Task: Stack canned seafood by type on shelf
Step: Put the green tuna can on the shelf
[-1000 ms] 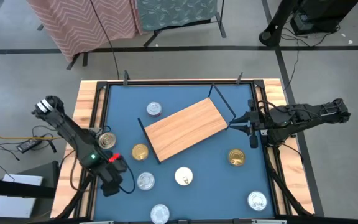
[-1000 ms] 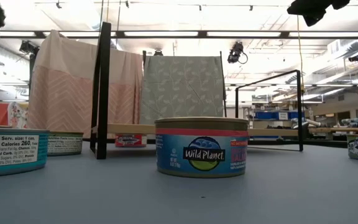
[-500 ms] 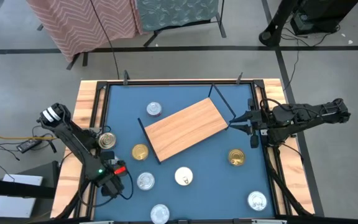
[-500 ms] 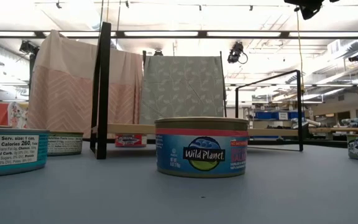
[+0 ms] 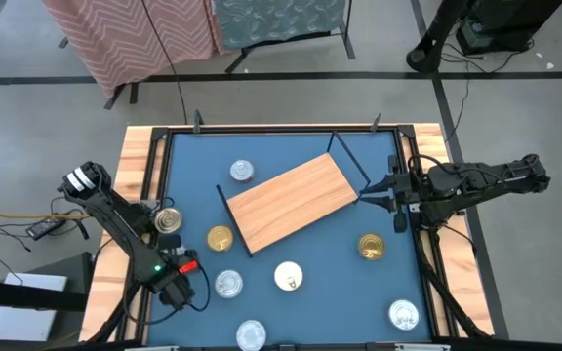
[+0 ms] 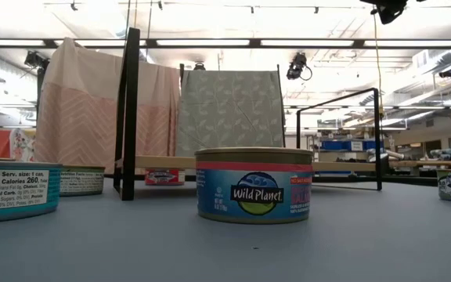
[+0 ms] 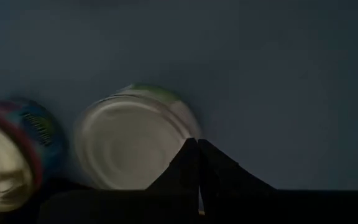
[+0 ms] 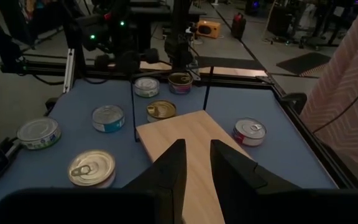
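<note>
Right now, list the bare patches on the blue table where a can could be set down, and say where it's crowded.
Free: the far strip between the back rim and the shelf, right of the silver-lidded can; also the near-right stretch between the gold can and the corner can. Crowded: the near-left, where cans cluster around the left gripper. The right gripper waits at the right edge.

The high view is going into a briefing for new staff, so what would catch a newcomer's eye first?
The light-wood shelf lies askew in the middle of the blue table, with nothing on it. Round tins are scattered flat around it, some silver-lidded, some gold like the gold tin on its right. The left gripper sits at the table's near left edge with its fingers shut, while the right gripper waits at the right edge by the shelf's wire frame.
</note>
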